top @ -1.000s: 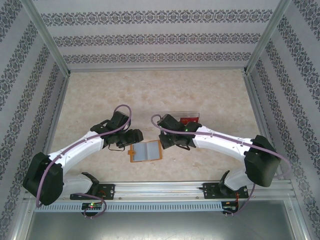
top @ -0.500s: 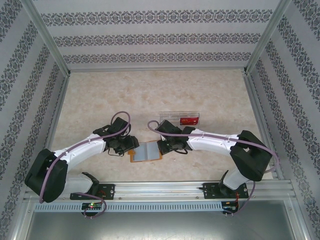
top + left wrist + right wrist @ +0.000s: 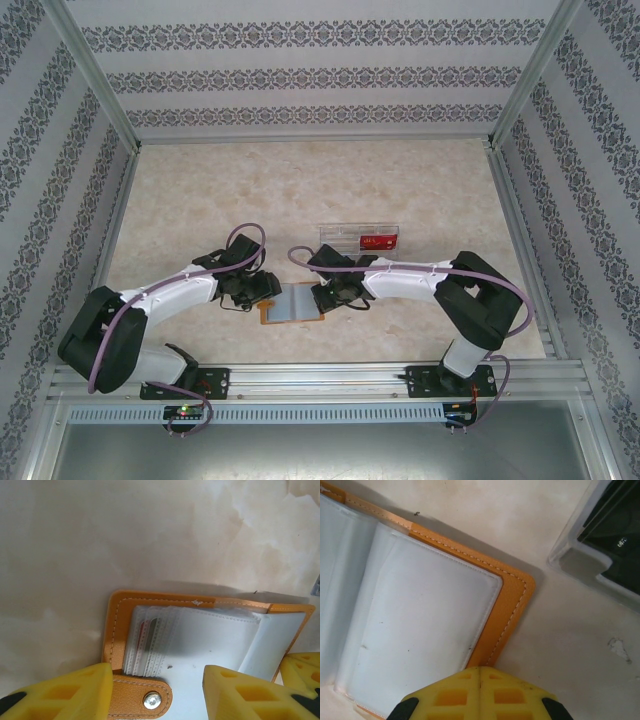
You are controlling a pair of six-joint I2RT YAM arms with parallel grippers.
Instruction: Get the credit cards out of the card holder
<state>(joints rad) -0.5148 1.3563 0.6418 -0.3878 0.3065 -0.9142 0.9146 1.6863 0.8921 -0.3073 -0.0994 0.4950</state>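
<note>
The card holder (image 3: 293, 303) lies open on the table, orange-tan with translucent sleeves (image 3: 200, 640). Thin reddish and dark edges of the credit cards (image 3: 145, 630) show inside the stacked sleeves at its left side. My left gripper (image 3: 157, 680) is open and low over the holder's left edge, one yellow finger (image 3: 60, 695) outside the border and the other (image 3: 240, 692) over the sleeves, with the snap tab (image 3: 145, 700) between them. My right gripper (image 3: 480, 672) is shut, its tips resting on the holder's right orange border (image 3: 507, 615). From above, the left gripper (image 3: 265, 290) and the right gripper (image 3: 322, 297) flank the holder.
A clear plastic tray (image 3: 345, 232) stands just behind the holder, with a red card (image 3: 378, 240) in it. In the right wrist view its corner (image 3: 570, 560) and a black card (image 3: 615, 535) sit close to my right gripper. Metal frame rails border the table.
Both arms have come in and down onto the open holder, the left to its left edge, the right to its right edge. The left jaws have narrowed. The holder stays put.
</note>
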